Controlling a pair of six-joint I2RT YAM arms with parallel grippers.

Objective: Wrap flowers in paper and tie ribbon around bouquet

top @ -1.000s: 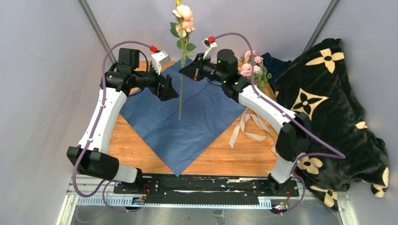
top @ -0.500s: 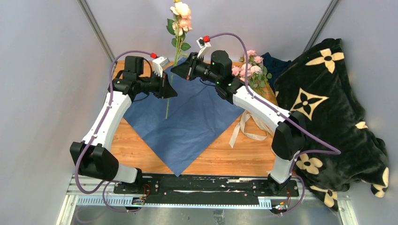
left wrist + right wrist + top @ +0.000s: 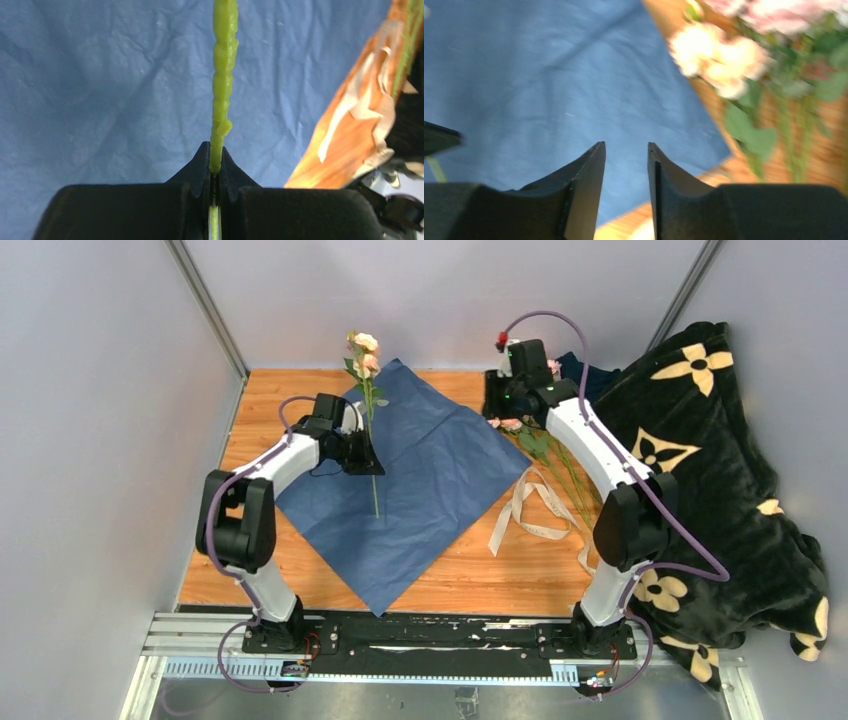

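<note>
- The left hand (image 3: pixel 366 458) hangs over the left part of the paper. Its jaws are pressed together on a thin green stem, and the left wrist view shows the two black tips pinching it with no gap left.
- The lone flower (image 3: pixel 367 405) in that grip slants low over the paper. Its pale pink blooms and leaves rise above the hand toward the far edge of the counter (image 3: pixel 310 580). The bare lower stem runs down in front of the blue sheet, and it is not clear whether its end touches the sheet.
- The paper (image 3: pixel 440 470) lies flat in the middle of the wooden counter, turned like a diamond. One corner points at the arm bases and the opposite one at the far wall. The blue face that shows is lightly creased.
- The right hand (image 3: pixel 626 145) is above the far right corner of the paper. Its jaws stand partly apart with nothing between them.
- The ribbon (image 3: pixel 527 510) lies in loose cream loops on the bare wood, just off the paper's right corner.
- The flowers (image 3: pixel 540 445) lie on the counter beside the paper's right edge. Their pink heads are near the right hand and their stems run toward the ribbon.
- A black blanket (image 3: pixel 700 470) with cream flower shapes is heaped at the far right.
</note>
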